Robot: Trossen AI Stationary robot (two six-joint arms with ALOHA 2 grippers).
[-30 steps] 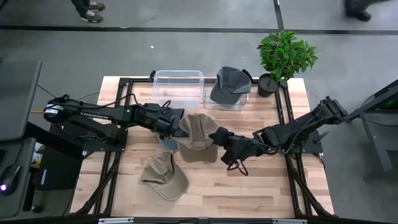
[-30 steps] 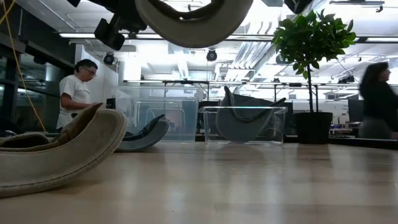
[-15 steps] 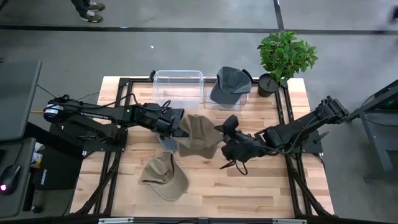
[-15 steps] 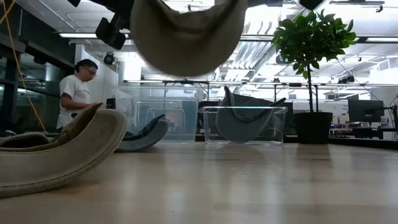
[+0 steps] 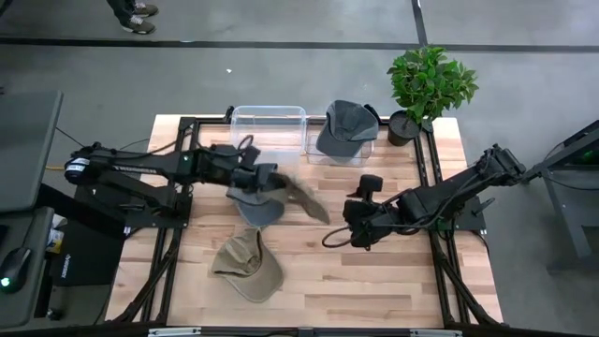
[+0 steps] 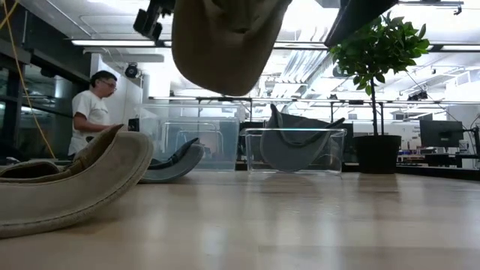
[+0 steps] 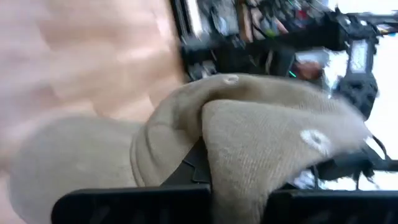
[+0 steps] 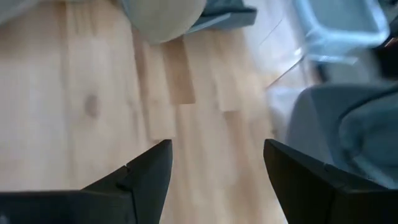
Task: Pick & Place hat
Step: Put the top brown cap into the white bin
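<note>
My left gripper [image 5: 262,178], over the table's middle, is shut on a tan hat [image 5: 298,195], which hangs high above the table [image 6: 225,37]. My right gripper [image 5: 354,217] stands open to the right of that hat, apart from it, with only bare wood between its fingers [image 8: 214,168]. A second tan hat [image 5: 248,267] lies on its rim near the front. A blue-grey hat [image 5: 255,210] rests on the table under the held one. A grey hat [image 5: 346,126] sits in the right clear bin [image 5: 367,155]. My left gripper pinches a bunched fold of the tan hat's crown cloth [image 7: 233,168] between its two fingers. One layer or several, I cannot tell. The fingers come level from the table's left. The hat is lifted clear and droops away from the fingers toward the right [image 5: 316,211].
An empty clear bin [image 5: 269,126] stands at the back beside the one with the grey hat. A potted plant [image 5: 429,82] is at the far right corner. Bare wood lies at the front right [image 5: 374,281]. A person [image 6: 90,112] stands beyond the table.
My right gripper has opened, let go of the tan hat and drawn back toward the table's right edge. The hat, held between both grippers before, now hangs from my left gripper alone, its freed side drooping. My left gripper has gone slightly toward the far edge.
</note>
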